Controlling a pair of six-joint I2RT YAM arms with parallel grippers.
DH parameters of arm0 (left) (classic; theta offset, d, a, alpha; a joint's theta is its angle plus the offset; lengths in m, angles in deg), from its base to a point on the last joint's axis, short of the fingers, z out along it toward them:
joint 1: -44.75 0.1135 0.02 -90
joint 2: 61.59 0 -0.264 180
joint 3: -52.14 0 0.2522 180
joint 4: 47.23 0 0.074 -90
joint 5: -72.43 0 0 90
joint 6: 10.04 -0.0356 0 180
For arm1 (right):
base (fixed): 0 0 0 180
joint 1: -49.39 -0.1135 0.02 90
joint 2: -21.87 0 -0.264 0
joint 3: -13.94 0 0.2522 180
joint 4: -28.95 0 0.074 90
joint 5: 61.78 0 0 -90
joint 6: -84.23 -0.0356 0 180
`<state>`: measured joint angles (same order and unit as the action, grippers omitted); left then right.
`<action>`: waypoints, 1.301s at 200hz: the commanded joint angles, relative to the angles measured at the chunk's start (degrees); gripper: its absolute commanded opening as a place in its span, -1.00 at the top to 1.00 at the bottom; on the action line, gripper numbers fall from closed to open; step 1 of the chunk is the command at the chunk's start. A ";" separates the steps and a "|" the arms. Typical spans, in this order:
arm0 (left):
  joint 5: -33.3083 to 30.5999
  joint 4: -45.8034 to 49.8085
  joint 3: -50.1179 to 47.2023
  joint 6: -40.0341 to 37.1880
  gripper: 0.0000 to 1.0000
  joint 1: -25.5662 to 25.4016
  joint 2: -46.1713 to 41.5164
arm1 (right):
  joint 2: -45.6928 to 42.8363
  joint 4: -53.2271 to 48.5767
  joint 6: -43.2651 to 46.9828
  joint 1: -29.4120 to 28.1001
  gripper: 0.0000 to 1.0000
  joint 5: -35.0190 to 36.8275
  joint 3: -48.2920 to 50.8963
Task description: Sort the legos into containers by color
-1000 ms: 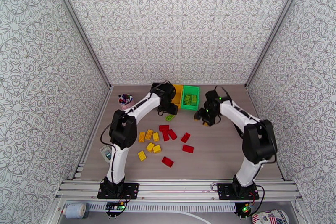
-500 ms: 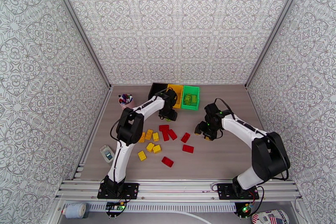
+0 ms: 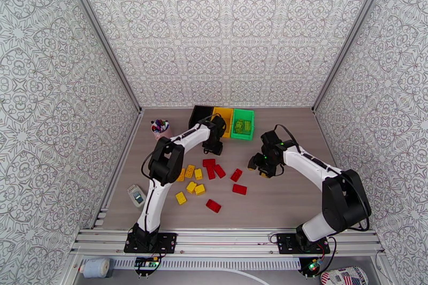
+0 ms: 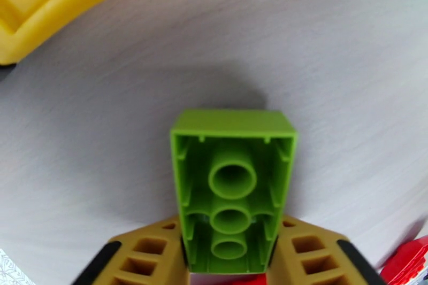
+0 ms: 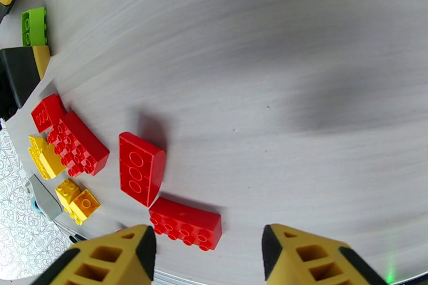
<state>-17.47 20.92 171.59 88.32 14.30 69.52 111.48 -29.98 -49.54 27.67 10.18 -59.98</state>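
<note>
I am seeing ornate grey-patterned wall panels [image 3: 230, 29] enclosing a pale wood-grain tabletop [image 3: 283, 195]. An aluminium rail [image 3: 224, 239] is running along its near edge.

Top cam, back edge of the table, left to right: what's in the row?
Row reads: cup of pens → black bin → yellow bin → green bin.
</note>
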 commanded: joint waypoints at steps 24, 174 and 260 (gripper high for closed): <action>1.01 -0.24 -5.03 0.56 0.35 -2.08 -7.97 | 1.86 3.49 -3.00 -0.43 -0.14 -2.35 -3.77; 28.66 -10.19 -20.11 10.70 0.42 -2.53 -28.06 | 10.46 31.28 -23.89 -0.80 -0.20 -18.24 -11.03; 31.21 -10.74 -17.76 11.55 0.43 -1.49 -25.91 | 12.34 31.15 -23.65 -3.49 -0.02 -20.01 -12.57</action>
<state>11.53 11.46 152.05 99.34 12.42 42.31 123.13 0.95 -73.12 25.33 -8.07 -70.48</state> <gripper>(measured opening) 0.362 0.511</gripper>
